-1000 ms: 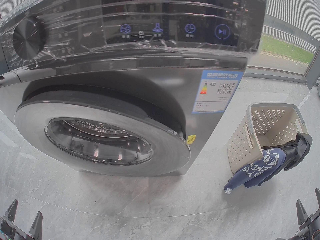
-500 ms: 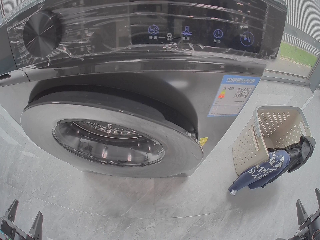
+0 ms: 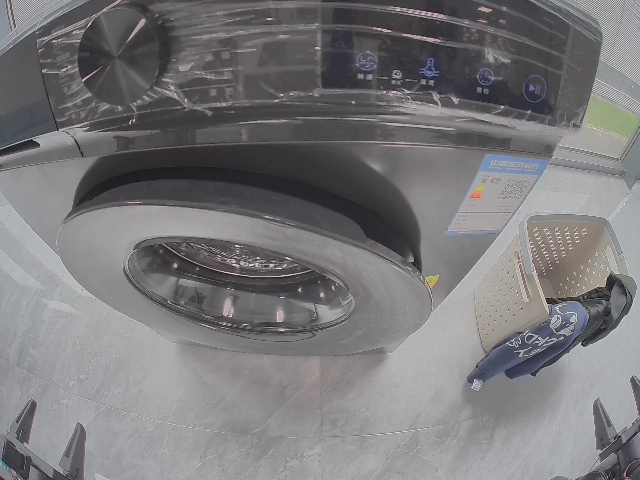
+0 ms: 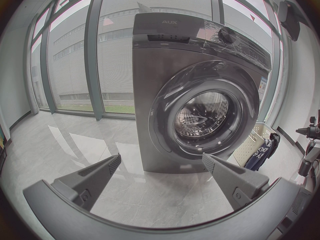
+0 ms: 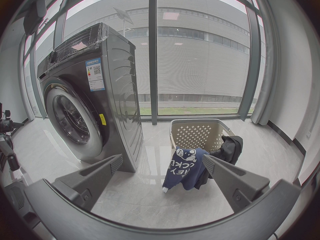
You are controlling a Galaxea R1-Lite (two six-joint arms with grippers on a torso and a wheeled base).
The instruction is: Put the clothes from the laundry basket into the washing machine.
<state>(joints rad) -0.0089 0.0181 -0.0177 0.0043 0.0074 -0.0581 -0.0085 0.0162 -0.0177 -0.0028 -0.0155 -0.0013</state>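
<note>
Grippers hang low over the grey floor (image 3: 267, 401), left gripper (image 3: 48, 435) and right gripper (image 3: 619, 405) both spread wide and empty. Beyond the right one stands the laundry basket (image 3: 510, 295), a blue sweatshirt (image 3: 530, 345) and black garment (image 3: 607, 305) draped over its near rim. Farther left, the washing machine (image 3: 373, 175) has its round door (image 3: 240, 281) shut.
</note>
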